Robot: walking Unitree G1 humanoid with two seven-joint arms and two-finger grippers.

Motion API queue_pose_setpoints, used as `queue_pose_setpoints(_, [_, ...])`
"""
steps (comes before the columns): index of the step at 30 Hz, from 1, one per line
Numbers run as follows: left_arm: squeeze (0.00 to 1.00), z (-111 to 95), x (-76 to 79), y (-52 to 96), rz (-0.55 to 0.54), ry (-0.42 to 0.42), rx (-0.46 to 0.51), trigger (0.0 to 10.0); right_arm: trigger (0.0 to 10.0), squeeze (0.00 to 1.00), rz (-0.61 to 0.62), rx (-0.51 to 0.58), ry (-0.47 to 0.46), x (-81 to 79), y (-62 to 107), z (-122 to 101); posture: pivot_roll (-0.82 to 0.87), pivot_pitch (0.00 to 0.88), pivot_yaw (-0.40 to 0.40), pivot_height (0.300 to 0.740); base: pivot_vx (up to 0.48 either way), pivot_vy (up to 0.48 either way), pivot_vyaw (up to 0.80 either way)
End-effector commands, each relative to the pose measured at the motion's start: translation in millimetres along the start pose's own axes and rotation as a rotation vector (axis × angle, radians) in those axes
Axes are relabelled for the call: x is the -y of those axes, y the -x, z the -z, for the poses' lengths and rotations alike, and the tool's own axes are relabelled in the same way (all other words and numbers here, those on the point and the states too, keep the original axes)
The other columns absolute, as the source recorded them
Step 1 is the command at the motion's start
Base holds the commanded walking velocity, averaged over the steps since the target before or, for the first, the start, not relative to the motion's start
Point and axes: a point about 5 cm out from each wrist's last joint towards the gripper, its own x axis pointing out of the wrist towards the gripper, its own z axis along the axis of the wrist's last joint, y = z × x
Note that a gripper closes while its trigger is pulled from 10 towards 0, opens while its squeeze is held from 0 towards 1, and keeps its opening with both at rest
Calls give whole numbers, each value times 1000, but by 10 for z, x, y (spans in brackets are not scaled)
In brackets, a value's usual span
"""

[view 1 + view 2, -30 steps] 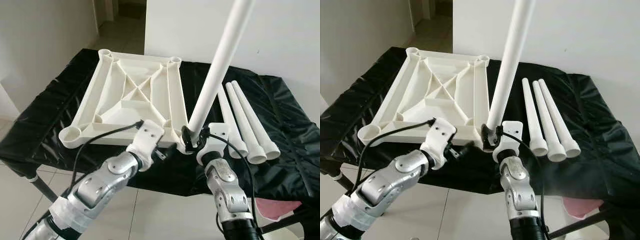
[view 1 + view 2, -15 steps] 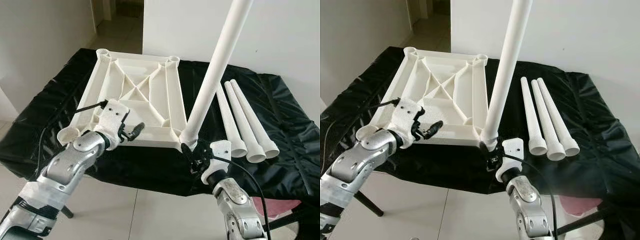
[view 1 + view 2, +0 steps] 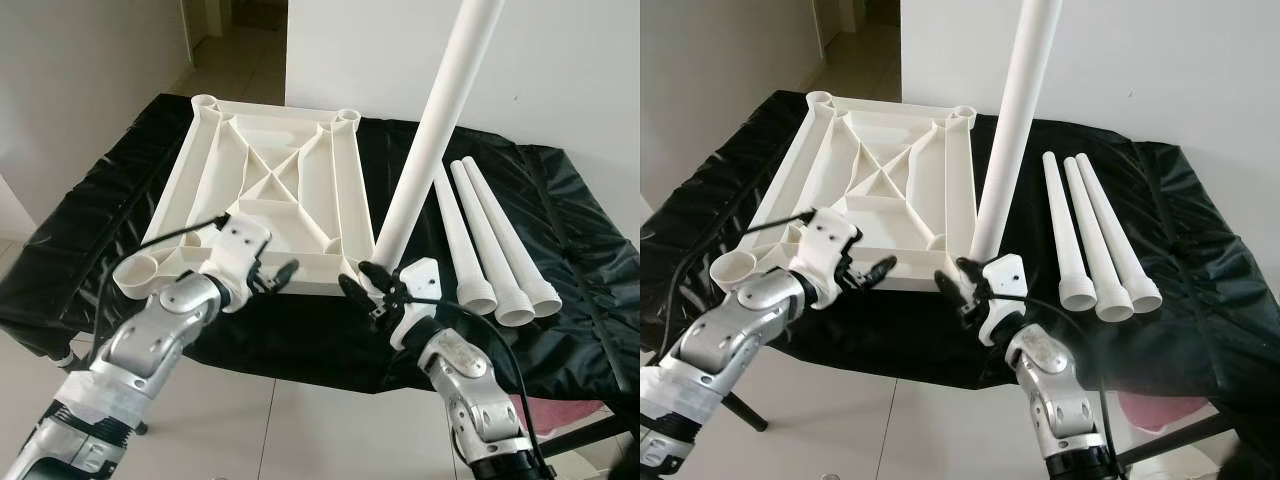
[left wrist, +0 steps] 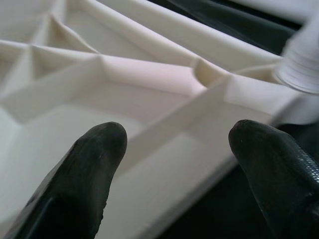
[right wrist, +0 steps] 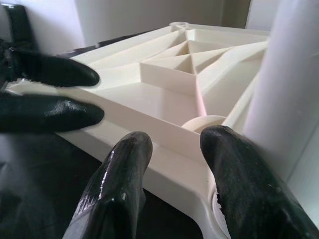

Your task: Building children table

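Observation:
The white ribbed tabletop [image 3: 350, 190] lies upside down on the black-covered table. One white leg [image 3: 435, 130] stands in its near right corner socket, leaning up to the right. My right gripper [image 3: 356, 280] is open just left of the leg's base, at the tabletop's front edge, holding nothing; in the right wrist view the leg [image 5: 289, 89] rises beside the fingers. My left gripper [image 3: 278, 275] is open over the front edge, a little left of the right one, with only ribs [image 4: 149, 74] beyond it. Three more legs [image 3: 490, 240] lie side by side to the right.
The black cloth [image 3: 580, 260] covers the whole table and hangs over its front edge. A pink object [image 3: 1145, 408] sits low at the right, under the table edge. White tiled floor [image 3: 300, 420] lies in front, and white walls stand behind.
My right gripper has let go of the leg's base, dropped, then come up just left of it, open. My left gripper slid left along the front edge, then partly back. The leg stays standing.

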Motion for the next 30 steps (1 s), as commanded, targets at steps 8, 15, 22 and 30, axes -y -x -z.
queue_pose_setpoints(8, [0,31,36,20,33,-2,-5,10000,10000,0,117,-6,9,315,62,22,64,81,-62,740,0,0,0])
queue_pose_setpoints(15, [0,79,20,33,52,-2,-24,10000,10000,0,152,0,21,418,105,25,56,73,-58,740,0,0,0])
queue_pose_setpoints(22, [0,116,17,-24,56,-24,-57,10000,10000,0,70,43,-10,207,66,-16,56,64,-53,740,0,0,0])
queue_pose_setpoints(30, [0,218,-8,-80,76,-59,-131,10000,10000,0,71,57,-37,94,41,7,47,56,-35,740,0,0,0])
